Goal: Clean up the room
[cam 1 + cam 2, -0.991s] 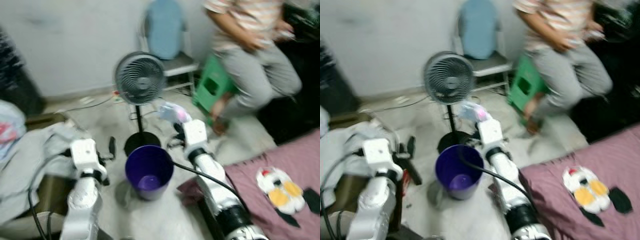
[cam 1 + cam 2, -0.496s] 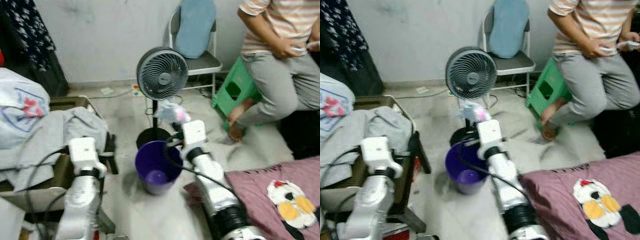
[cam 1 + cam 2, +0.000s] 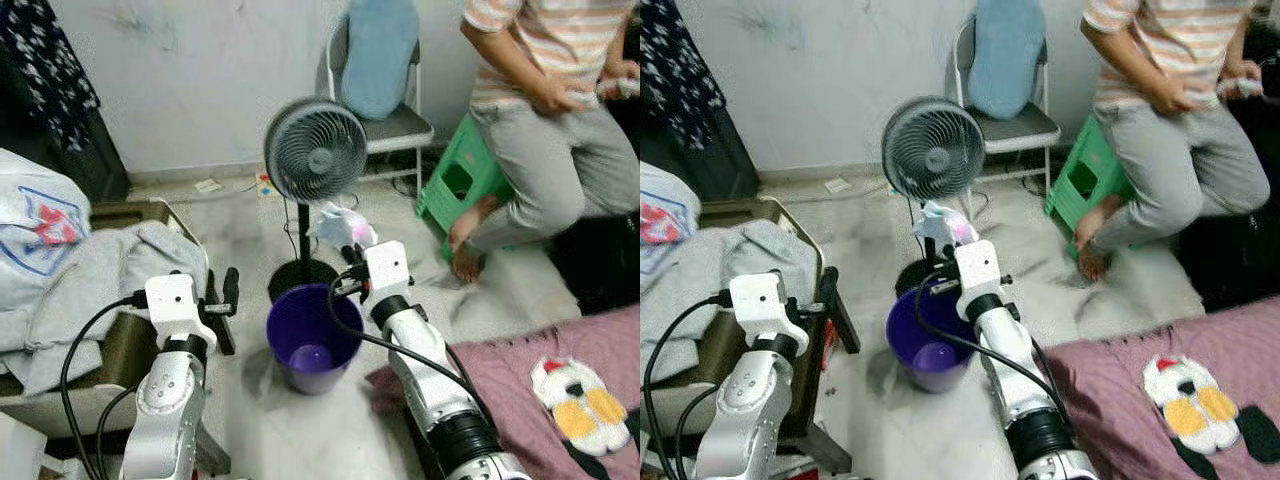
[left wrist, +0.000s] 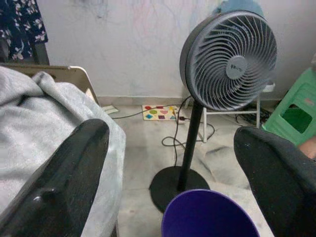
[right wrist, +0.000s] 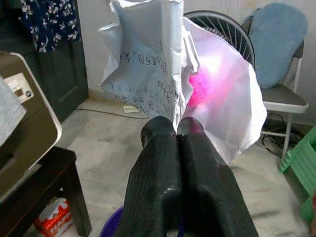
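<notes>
A purple bin (image 3: 312, 338) stands on the floor between my two arms, with something pale lilac at its bottom. My right gripper (image 3: 349, 252) is shut on a crumpled white wrapper (image 3: 341, 227) with a pink patch, held just beyond the bin's far right rim. In the right wrist view the two fingers (image 5: 177, 163) pinch the white wrapper (image 5: 163, 64) at its lower edge. My left gripper (image 3: 230, 290) is open, level with the bin's left side, nothing between its fingers (image 4: 64, 177).
A grey standing fan (image 3: 314, 152) with a black base is right behind the bin. A person (image 3: 540, 110) sits on a green stool (image 3: 460, 185) at the right. Grey clothes (image 3: 110, 270) lie heaped on a low table at my left; a maroon blanket (image 3: 560, 390) at the right.
The camera has swung, so the whole scene shifted and sharpened. My right gripper still holds the wrapper near the bin's far rim; both arms keep their places beside the bin.
</notes>
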Motion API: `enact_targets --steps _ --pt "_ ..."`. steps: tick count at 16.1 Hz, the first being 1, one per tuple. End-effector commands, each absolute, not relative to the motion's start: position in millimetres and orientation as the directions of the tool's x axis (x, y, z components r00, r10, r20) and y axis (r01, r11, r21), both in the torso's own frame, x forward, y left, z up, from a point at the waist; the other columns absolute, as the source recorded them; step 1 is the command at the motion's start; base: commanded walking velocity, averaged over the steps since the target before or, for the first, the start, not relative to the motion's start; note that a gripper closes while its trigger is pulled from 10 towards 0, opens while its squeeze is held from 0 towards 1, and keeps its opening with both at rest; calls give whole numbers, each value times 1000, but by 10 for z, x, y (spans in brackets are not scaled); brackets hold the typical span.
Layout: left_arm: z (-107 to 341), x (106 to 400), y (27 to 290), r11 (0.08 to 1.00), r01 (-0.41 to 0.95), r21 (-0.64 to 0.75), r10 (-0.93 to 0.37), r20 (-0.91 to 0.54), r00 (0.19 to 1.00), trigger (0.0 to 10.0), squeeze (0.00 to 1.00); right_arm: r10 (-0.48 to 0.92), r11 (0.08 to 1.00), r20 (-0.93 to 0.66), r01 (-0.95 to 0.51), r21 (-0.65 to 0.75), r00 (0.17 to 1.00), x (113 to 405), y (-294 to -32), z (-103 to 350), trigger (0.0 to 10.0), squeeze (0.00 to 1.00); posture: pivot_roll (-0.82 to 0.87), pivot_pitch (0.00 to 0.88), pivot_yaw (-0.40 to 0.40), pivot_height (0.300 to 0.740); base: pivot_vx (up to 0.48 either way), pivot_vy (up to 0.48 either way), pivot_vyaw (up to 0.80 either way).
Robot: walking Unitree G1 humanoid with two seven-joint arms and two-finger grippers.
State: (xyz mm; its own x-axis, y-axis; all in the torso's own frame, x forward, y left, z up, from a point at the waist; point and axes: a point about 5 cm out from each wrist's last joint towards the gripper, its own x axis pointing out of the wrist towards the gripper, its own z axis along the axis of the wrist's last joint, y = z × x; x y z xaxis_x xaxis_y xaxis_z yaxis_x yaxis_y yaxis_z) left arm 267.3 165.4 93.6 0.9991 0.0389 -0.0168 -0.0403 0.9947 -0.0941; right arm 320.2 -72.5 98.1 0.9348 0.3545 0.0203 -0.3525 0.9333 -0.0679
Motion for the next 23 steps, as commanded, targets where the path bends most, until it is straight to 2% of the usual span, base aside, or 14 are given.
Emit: enact_targets --steps 1,15,18,23 --pt "960 2677 1666 995 -37 -90 37 -5 999 10000 0 359 932 33 -356 -70 933 3226 -689 1034 10000 0 65 33 -23 740 274 0 0" --pt "959 2676 1661 995 -44 -86 43 -9 999 10000 0 366 931 16 -365 -25 931 3208 -658 1002 10000 0 62 45 -17 740 299 0 0" --pt "946 2684 1679 995 -67 -69 66 -14 998 10000 0 368 929 13 -367 -37 930 3204 -651 998 10000 0 63 45 -16 740 0 0 0" --pt "939 2683 1660 996 -60 -68 59 -16 998 10000 0 371 928 12 -370 -47 929 3199 -648 992 10000 0 63 44 -17 740 0 0 800"
